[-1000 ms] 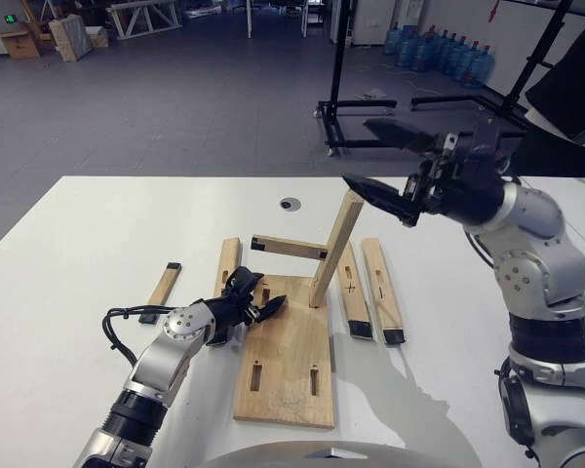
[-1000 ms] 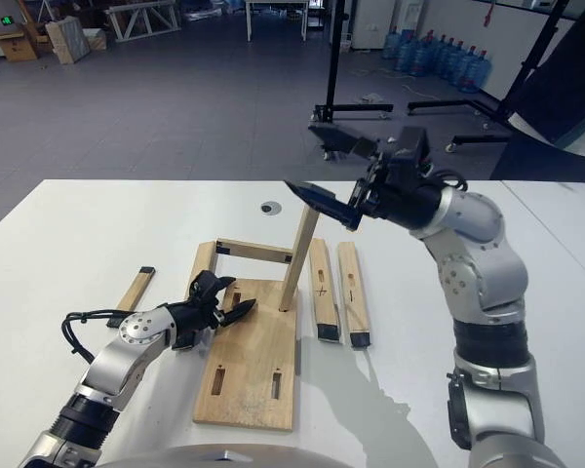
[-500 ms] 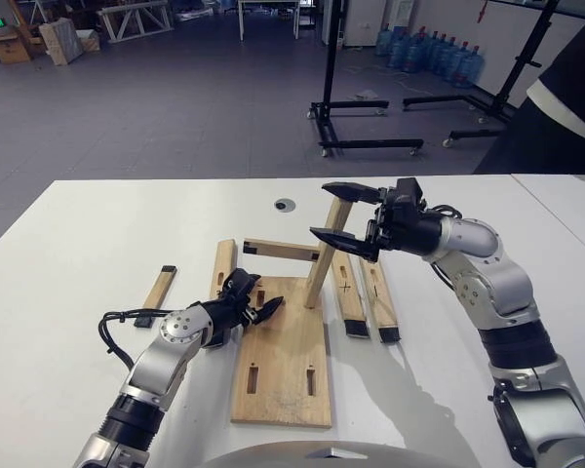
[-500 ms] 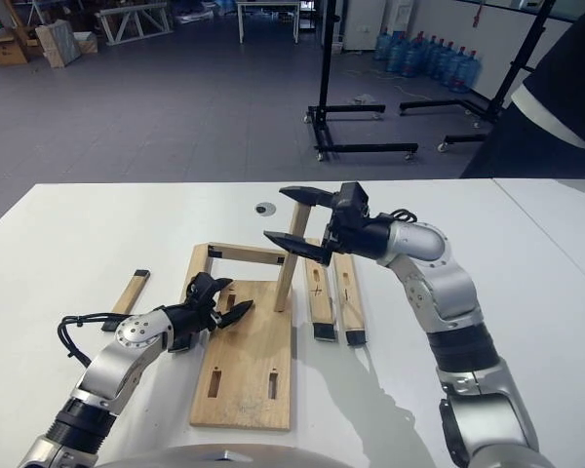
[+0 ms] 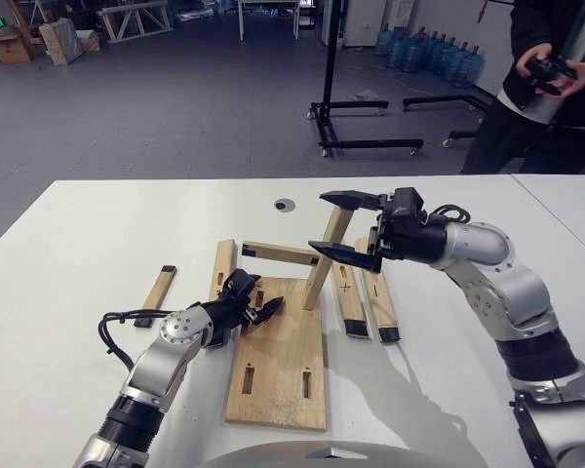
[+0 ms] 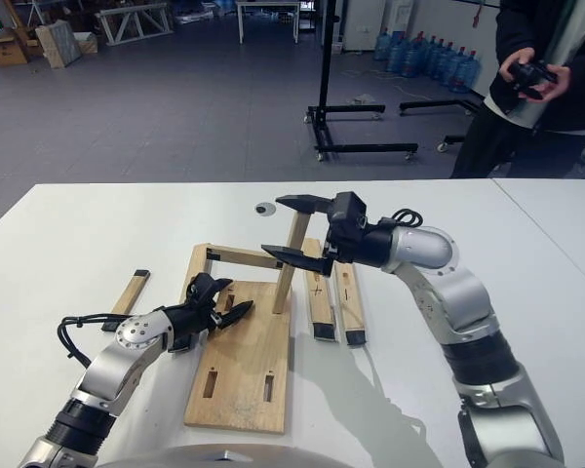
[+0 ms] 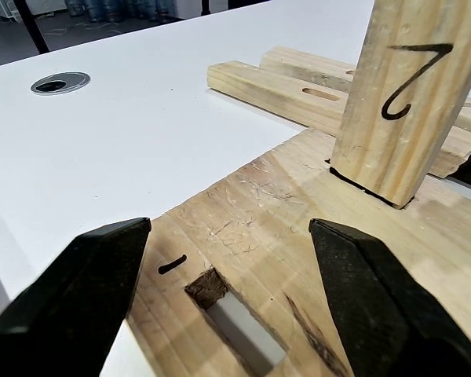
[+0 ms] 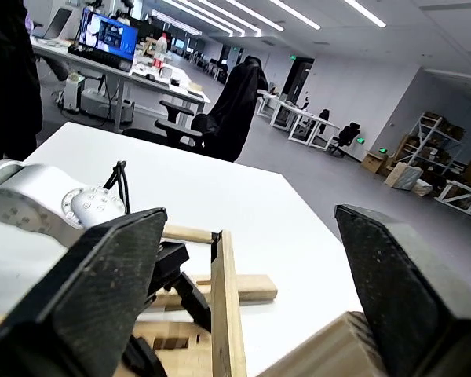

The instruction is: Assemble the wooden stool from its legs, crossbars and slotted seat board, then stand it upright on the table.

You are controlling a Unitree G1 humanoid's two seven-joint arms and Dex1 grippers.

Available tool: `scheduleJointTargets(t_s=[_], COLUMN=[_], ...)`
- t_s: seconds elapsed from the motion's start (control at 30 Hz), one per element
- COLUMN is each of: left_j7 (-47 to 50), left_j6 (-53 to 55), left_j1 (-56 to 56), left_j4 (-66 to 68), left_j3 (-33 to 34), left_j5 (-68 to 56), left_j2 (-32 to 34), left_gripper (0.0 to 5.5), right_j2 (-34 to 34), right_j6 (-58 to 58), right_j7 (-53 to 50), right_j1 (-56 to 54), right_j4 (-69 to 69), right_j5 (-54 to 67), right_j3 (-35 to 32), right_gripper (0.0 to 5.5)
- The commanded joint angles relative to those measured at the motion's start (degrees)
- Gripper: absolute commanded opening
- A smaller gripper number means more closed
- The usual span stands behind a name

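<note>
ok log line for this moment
left pincer open over seat board | right pincer open astride upright leg | loose legs flat beside board

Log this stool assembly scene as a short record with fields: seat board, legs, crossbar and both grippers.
seat board: pale wooden slotted seat board, flat on white table
upright leg: wooden leg standing at board's far right corner
crossbar: wooden crossbar meeting the upright leg
loose legs: pair of wooden legs lying right of board
left gripper: open, above board's far-left slot
right gripper: open, fingers either side of upright leg
</note>
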Motion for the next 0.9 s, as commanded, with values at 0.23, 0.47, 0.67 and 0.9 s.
scheduleJointTargets(t_s=[0.23,0.47,0.67,0.9], left_j7=[3.7,7.0,9.3,11.7], left_j6=[3.5,1.9,0.9,0.7], left_j1=[2.4,2.1,3.0,1.2], left_j4=[5.3,8.3,5.8,9.3], left_j3=[-2.1,-2.6,-1.4,-2.0], left_j5=[3.4,3.9,3.4,5.1], left_j2=[-1.6,-4.9,-6.5,-9.1], left_gripper=[3.71,3.71,3.71,3.71], right_j2=[5.2,7.2,8.5,7.2], right_j6=[2.8,11.4,30.0,40.5], right_j7=[-13.1,-36.2,-50.4,-50.4], right_j1=[0.1,14.1,30.7,30.6], right_j4=[-10.2,-5.3,-14.1,-15.3], right_j5=[17.5,9.3,-0.8,-2.6], right_j3=[-19.9,-27.4,-17.1,-14.8], right_gripper=[3.91,3.91,3.91,3.91])
